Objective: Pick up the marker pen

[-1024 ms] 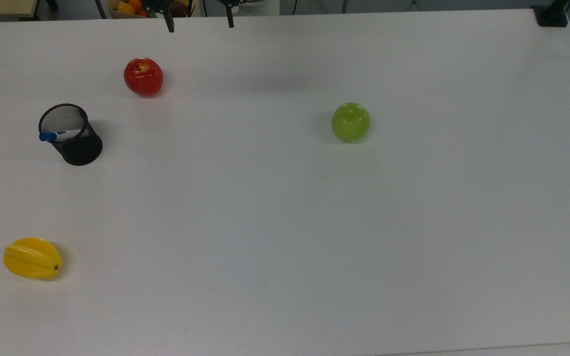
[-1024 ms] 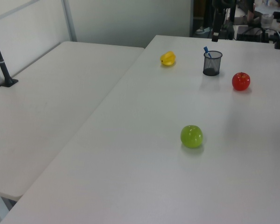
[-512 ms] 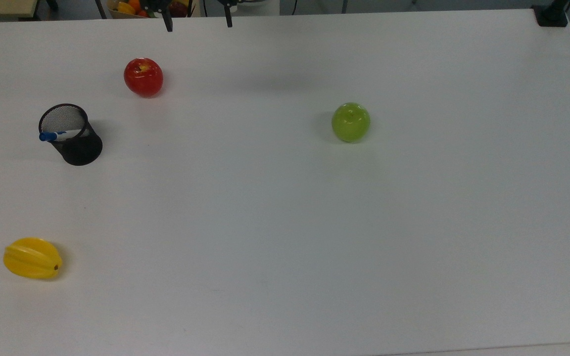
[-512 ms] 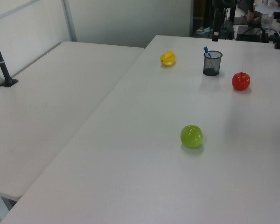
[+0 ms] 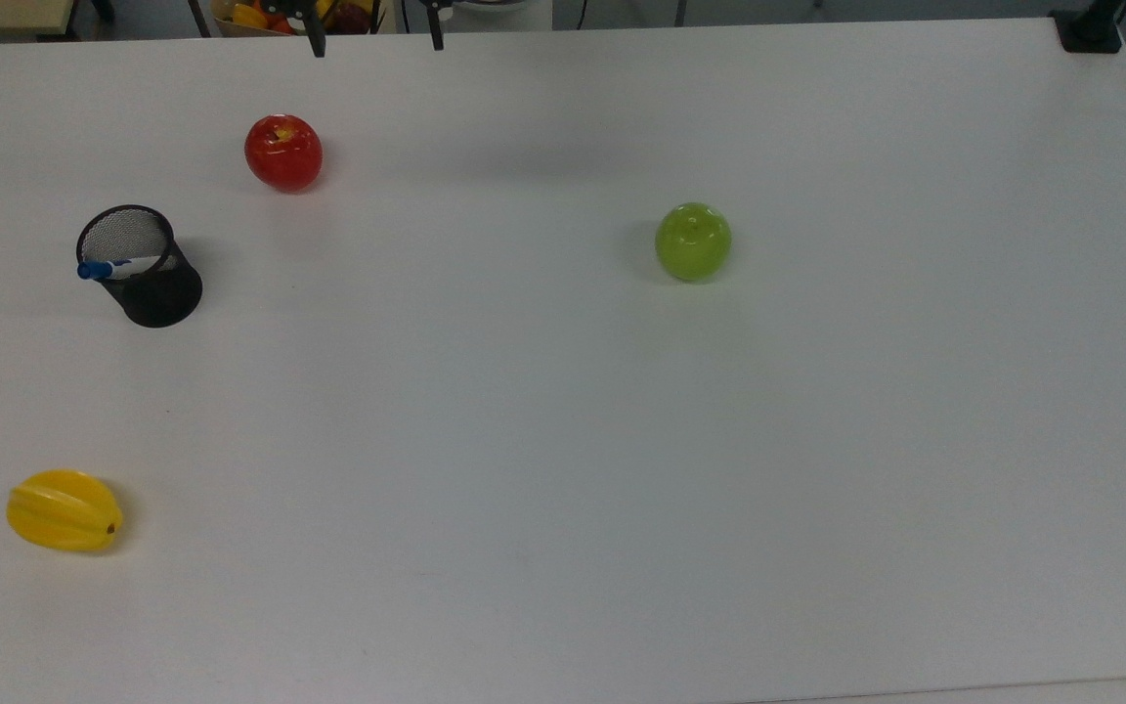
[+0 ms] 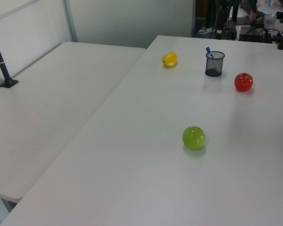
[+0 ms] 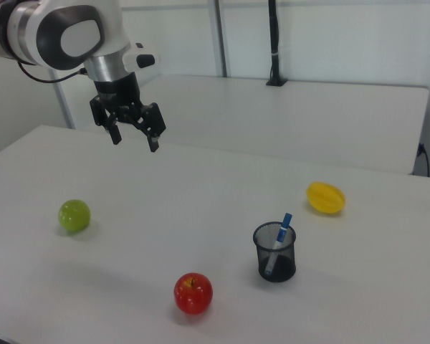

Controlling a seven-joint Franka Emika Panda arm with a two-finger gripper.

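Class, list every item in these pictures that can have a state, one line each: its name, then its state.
tool: open, empty, raised above the table
marker pen: leaning in the cup, blue cap up, not gripped
mesh cup: upright, holding the marker pen
red apple: resting on the table, stem up
green apple: resting on the table, apart from the others
yellow fruit: lying on its side

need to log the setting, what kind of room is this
Probably a robotics lab: a Franka arm's open black gripper hangs over a bare white table with staged props, such as a red apple and a black mesh pen cup.
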